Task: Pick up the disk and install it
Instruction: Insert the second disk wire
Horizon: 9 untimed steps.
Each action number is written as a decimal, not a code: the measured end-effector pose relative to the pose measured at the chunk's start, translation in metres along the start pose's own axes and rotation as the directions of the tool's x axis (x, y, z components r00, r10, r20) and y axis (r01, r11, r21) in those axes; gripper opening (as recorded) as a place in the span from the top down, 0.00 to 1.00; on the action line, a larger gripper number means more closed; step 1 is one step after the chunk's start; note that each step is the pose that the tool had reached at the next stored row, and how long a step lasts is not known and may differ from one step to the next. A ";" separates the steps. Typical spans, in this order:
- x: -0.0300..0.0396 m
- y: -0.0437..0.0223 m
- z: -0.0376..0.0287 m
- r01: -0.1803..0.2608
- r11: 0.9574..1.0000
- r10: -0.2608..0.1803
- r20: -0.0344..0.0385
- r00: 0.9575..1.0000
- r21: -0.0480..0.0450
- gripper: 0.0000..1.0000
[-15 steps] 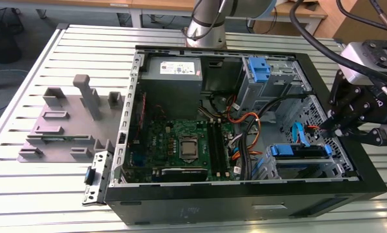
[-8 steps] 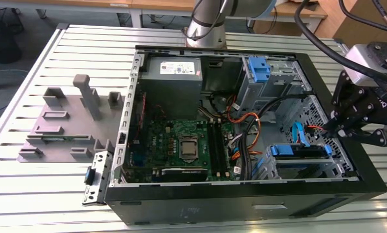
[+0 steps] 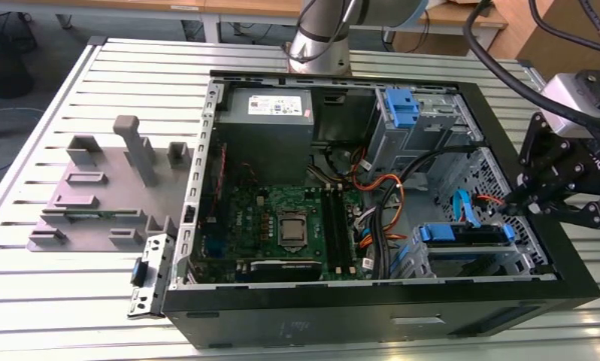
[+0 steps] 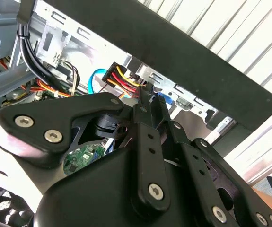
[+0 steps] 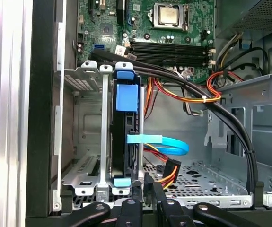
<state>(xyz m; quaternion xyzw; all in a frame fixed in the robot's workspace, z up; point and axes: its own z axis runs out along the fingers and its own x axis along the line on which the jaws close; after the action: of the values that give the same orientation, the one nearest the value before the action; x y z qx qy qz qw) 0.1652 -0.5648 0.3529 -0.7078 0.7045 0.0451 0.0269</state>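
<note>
Fingers (image 5: pixel 136 201) slightly open, nothing visible between them. Gripper (image 3: pixel 525 201) hangs over the case (image 3: pixel 380 312) wall on the exterior view's right, tips just beside the drive cage (image 5: pixel 86 142). Disk (image 5: pixel 126 142) sits edge-on in a cage slot, blue carrier tab up; in the exterior view it's in the near right bay (image 3: pixel 465 233). Clutter around it: blue data cable (image 5: pixel 166 142) and a power plug (image 5: pixel 171 169) with red/yellow wires close beside the disk, black cable bundle (image 5: pixel 221 113) crossing above. Motherboard (image 3: pixel 280 226) further left, grey fixture (image 3: pixel 99 188) outside on the table (image 3: pixel 39 301).
</note>
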 end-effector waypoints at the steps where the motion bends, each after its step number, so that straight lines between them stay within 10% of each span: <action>1: -0.0001 -0.0002 0.0008 0.000 1.000 0.000 -0.001 1.000 0.000 0.77; 9: -0.0011 -0.0004 0.0056 0.000 1.000 0.000 -0.001 1.000 0.000 0.77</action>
<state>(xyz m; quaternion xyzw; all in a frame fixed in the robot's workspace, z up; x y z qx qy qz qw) 0.1655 -0.5631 0.3474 -0.7077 0.7046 0.0449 0.0264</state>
